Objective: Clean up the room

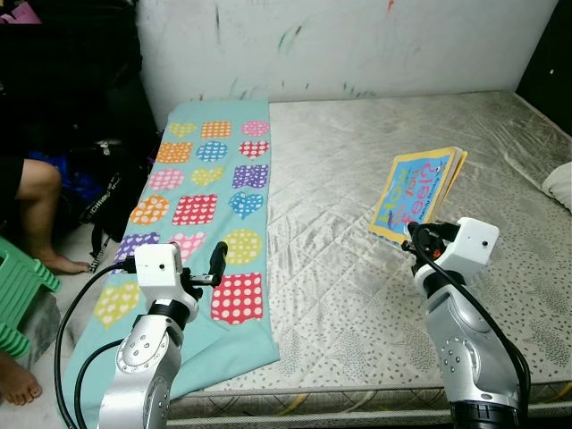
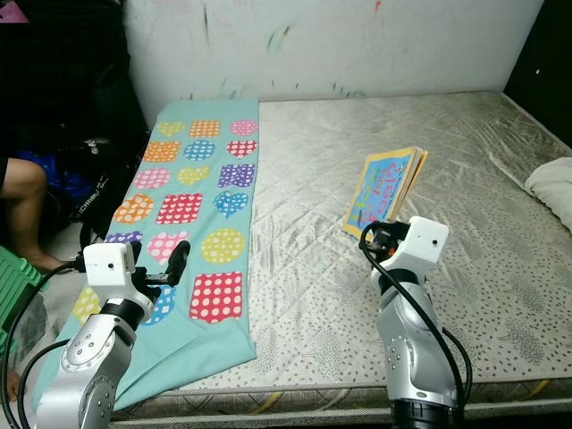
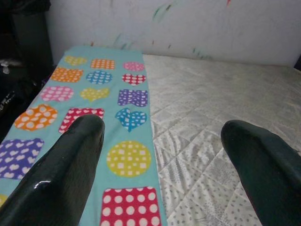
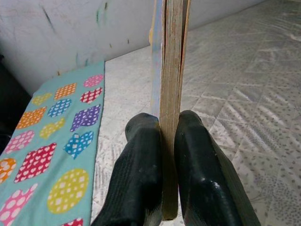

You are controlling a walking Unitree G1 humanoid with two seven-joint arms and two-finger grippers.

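A yellow-and-blue children's board book [image 1: 418,192] stands tilted above the bare mattress [image 1: 357,170], held by its lower edge. My right gripper [image 1: 416,236] is shut on it; in the right wrist view both black fingers [image 4: 141,179] clamp the book's thick page edge [image 4: 170,84]. A teal blanket with coloured dotted patches [image 1: 207,197] lies along the mattress's left side. My left gripper [image 1: 214,264] hovers open over the blanket's near end, nothing between its fingers [image 3: 61,174].
A person's bare legs [image 1: 36,214] and a green stool [image 1: 20,295] are off the bed at the left, beside dark bags [image 1: 98,170]. A white pillow [image 2: 552,183] rests at the right edge. A paint-marked wall [image 1: 340,45] backs the bed.
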